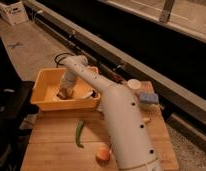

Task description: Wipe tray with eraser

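The yellow-orange tray (50, 103) stands on the left end of the wooden table. My gripper (64, 93) reaches down into it from the right, its tip low over the tray's floor near the middle. It is shut on the eraser (62, 94), a small dark brownish block that rests against the tray's bottom. The white arm runs from the lower right up and over the tray's right wall, hiding part of that wall.
A white flat piece (84, 94) lies in the tray to the right of the gripper. On the table are a green pepper (79, 133), an orange piece (102, 153), a blue-topped white block (148, 99) and a white round cup (134, 84). A ledge and cables run behind.
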You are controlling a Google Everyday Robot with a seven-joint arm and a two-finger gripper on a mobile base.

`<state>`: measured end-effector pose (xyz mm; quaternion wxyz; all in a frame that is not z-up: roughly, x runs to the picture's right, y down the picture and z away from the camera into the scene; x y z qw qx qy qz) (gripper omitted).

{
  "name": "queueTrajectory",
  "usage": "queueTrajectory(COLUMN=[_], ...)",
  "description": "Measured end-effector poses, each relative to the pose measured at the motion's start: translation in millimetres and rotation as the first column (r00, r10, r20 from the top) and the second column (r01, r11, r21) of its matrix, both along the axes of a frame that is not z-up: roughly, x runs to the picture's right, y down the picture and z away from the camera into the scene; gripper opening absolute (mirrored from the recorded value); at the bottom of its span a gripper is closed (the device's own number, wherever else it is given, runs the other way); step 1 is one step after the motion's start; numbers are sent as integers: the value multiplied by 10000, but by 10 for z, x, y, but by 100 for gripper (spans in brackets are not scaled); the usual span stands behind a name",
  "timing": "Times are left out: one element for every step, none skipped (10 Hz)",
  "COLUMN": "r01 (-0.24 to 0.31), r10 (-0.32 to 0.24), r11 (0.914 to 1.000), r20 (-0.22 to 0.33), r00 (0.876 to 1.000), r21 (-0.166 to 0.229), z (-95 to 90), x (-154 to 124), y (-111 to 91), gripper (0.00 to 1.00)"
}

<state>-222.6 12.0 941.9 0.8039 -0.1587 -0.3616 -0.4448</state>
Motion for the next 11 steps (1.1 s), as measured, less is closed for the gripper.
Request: queueTrajectory(r01=[28,101,151,195,217,261,276,300,216,104,-35], r10=[-30,-107,-159,-206,-221,-258,-267,-284,-201,-94,35], r11=[10000,9999,9998,9998,9998,9997,9996,9993,9994,9995,9996], r20=[-269,-680,-943,-1111,-1120,-1069,-976,-750,-565,-328,1], r00=[9996,9976,9954,9936,9935,9939,9949,9968,9982,9994,10000], r21=[-56,-93,-92,-106,-49,10,76,204,258,286,293], z=[-4,30,92,190,282,374,425,447,441,410,327], x=[151,350,451,501,495,449,375,206,117,39,-37], y=[5,-6,-29,-59,-120,-182,-210,-234,-249,-253,-255], gripper=[0,0,0,0,0,0,0,0,0,0,0])
